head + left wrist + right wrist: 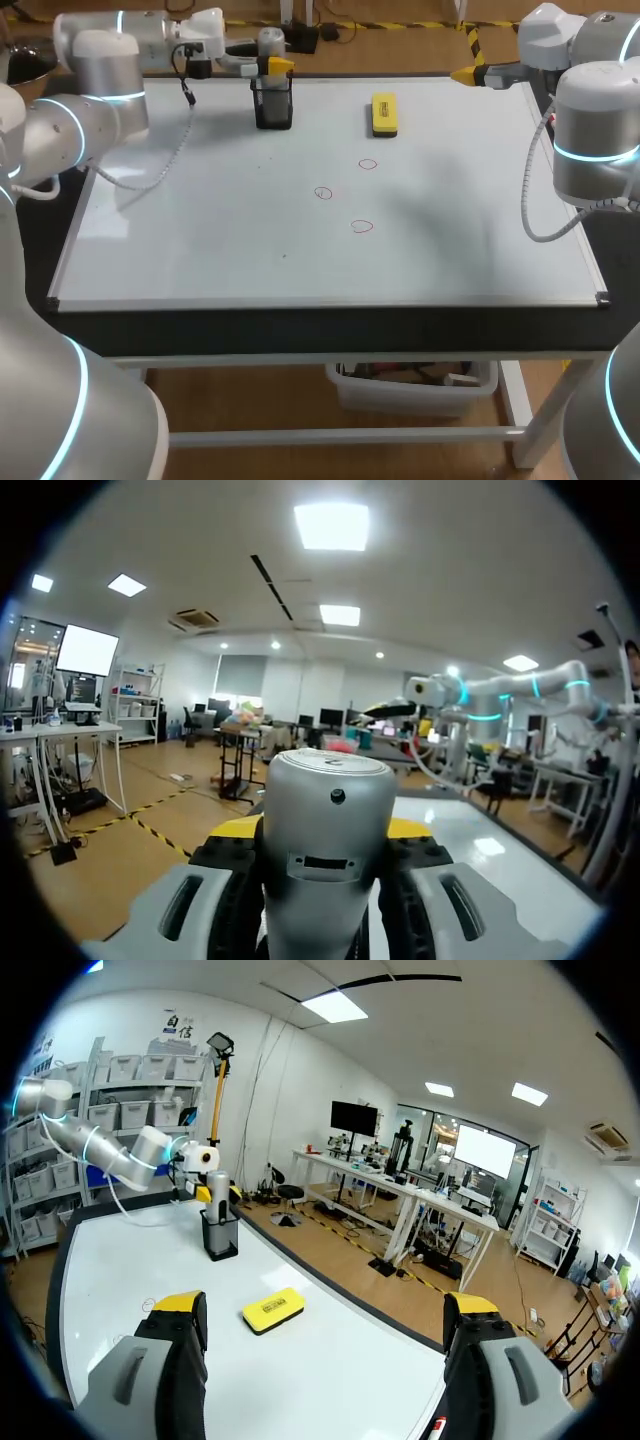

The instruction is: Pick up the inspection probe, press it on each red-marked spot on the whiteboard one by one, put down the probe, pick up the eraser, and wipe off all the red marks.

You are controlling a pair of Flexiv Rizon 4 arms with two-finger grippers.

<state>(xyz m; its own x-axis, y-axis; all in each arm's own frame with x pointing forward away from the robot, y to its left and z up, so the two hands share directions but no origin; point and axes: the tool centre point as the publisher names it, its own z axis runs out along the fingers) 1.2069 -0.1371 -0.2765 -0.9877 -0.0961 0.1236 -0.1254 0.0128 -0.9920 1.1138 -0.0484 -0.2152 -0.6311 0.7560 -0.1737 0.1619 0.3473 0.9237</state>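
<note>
My left jaws are clenched on the inspection probe [325, 820], upright between them, directly above the black holder [273, 104] at the whiteboard's [200, 240] 12 o'clock edge. The red marks [323, 193] lie toward 5 o'clock from there, but I judge the next move runs straight up. My right jaws hang released at 2 o'clock, with the eraser [383, 114] between the arms

Left arm [95, 110] enters from the left, forearm stretched level toward the middle along the far side. Left jaws clamp the probe [325, 840], touching it on both sides. Right arm [595, 130] stands upright at far right, end pointing left. Right jaws spread wide, yellow tips [180, 1302] well apart.
</note>
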